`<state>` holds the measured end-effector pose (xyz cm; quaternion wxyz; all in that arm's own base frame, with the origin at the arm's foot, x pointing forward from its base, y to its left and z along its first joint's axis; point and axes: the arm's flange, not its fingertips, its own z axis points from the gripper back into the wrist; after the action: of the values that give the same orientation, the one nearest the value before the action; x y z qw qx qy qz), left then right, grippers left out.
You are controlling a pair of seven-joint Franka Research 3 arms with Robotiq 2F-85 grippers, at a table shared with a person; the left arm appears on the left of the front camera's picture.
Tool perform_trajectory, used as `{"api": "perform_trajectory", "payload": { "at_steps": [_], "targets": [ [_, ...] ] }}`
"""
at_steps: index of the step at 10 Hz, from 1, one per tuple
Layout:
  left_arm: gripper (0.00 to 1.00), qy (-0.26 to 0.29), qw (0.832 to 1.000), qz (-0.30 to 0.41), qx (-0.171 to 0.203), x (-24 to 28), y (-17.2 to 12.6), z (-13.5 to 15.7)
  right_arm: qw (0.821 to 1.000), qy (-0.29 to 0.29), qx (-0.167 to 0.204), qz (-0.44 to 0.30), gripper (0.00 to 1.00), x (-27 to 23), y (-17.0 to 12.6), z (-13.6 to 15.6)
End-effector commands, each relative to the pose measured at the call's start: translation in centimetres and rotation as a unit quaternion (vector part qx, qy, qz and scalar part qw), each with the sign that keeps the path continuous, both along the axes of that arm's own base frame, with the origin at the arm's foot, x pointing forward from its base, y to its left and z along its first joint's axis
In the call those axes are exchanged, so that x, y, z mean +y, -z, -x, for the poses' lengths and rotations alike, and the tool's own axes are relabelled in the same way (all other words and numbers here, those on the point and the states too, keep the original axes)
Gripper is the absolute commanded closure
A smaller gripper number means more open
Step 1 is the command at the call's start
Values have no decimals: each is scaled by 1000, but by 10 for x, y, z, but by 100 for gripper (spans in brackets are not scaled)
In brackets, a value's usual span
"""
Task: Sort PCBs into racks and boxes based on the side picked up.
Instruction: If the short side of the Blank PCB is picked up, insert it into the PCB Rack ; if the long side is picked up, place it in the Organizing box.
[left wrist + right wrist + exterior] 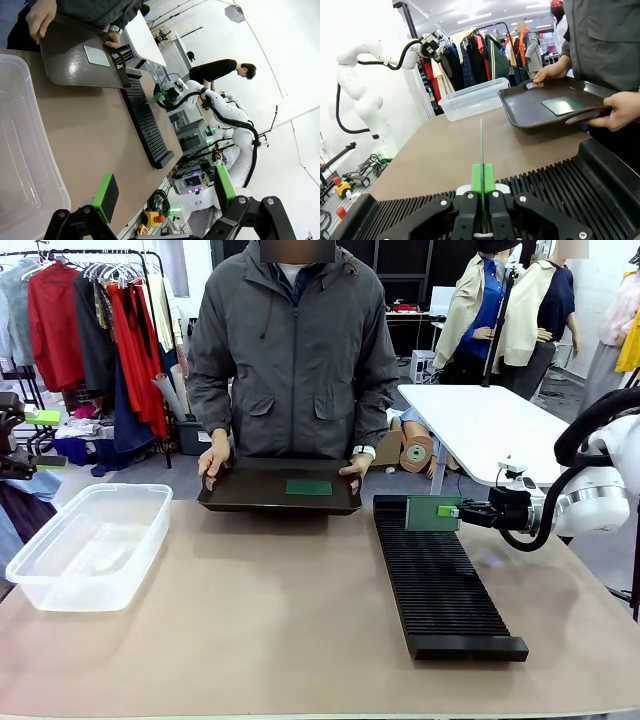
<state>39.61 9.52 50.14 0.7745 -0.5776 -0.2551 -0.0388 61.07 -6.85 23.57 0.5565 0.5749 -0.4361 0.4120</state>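
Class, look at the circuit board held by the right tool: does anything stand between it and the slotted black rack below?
Nothing visible does. The PCB hangs upright in the right tool over the far end of the rack, whose slots lie bare. The person's black tray sits off to one side.

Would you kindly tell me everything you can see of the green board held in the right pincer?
The PCB is a thin, flat green rectangle with a plain face. It stands upright on edge, clamped at one side in the shut right pincer, over the far end of the black slotted rack. Whether its lower edge touches the slots is unclear.
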Motion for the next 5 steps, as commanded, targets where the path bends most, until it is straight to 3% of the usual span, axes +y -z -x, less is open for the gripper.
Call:
{"api": "perform_trajectory", "payload": {
  "at_steps": [1,3,5],
  "targets": [
    [0,1,1000,0,2,0,-1,1,1000,-2,-3,-3,100,0,-3,0],
    [0,1,1000,0,2,0,-1,1,1000,0,0,0,100,0,0,0],
    [0,1,1000,0,2,0,-1,1,999,29,-28,-2,100,3,0,-3]
  ]
}}
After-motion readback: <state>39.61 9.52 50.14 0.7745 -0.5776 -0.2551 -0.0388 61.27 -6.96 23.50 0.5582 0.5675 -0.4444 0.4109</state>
